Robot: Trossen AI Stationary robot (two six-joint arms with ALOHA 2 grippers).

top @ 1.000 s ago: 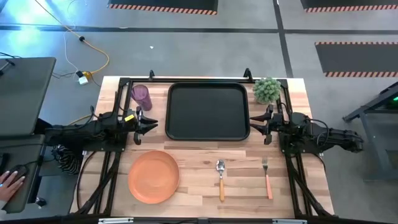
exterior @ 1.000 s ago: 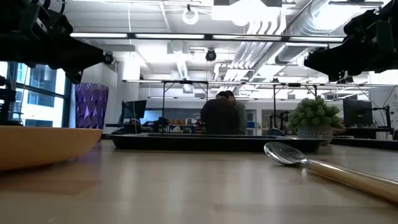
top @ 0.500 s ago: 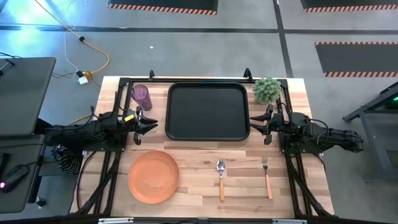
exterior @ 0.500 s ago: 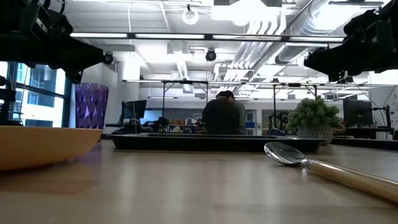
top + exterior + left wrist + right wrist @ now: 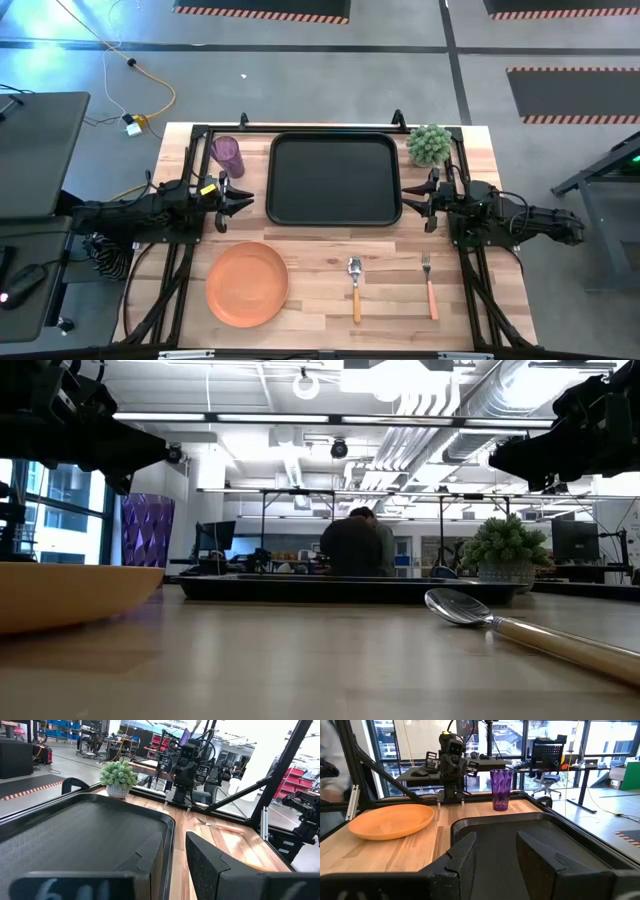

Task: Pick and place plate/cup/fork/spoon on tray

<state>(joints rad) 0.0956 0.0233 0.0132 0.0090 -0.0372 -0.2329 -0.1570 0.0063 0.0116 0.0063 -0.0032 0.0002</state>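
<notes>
The black tray (image 5: 335,180) lies at the table's far middle. The purple cup (image 5: 227,155) stands upright left of it. The orange plate (image 5: 247,283) lies at the near left. The spoon (image 5: 355,287) and the fork (image 5: 430,284) lie near the front edge, bowl and tines toward the tray. My left gripper (image 5: 243,201) is open and empty beside the tray's left rim (image 5: 167,840). My right gripper (image 5: 412,200) is open and empty beside the tray's right rim (image 5: 470,827).
A small green plant (image 5: 430,145) in a pot stands at the far right corner, right of the tray. Black frame bars (image 5: 190,150) run along the table's left, right and far edges. A person (image 5: 352,545) shows in the room beyond the table.
</notes>
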